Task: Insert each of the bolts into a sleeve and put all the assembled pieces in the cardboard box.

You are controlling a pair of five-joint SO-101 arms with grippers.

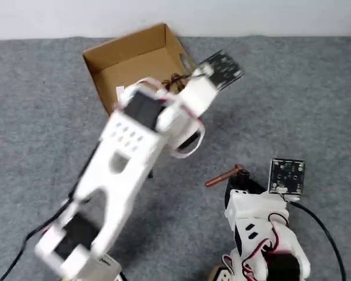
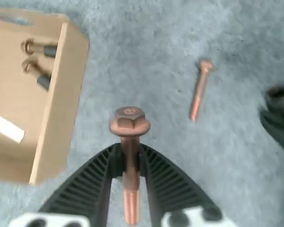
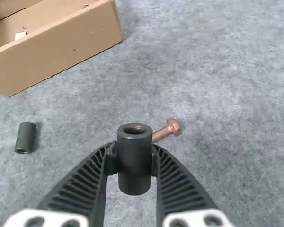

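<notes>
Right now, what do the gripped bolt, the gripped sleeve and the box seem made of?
The bolt looks like copper-plated metal, with a reddish sheen. The sleeve seems dark matte metal, possibly plastic. The cardboard box is matte brown card.

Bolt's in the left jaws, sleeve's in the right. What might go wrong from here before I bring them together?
1. The left jaws clamp the bolt just below its head, head leading and tip back toward the wrist, so the wrong end may meet the sleeve.
2. The right jaws pinch the sleeve by its round sides; an off-centre push could tilt it or pop it out.
3. A loose bolt lies just beyond it and could get knocked.
</notes>
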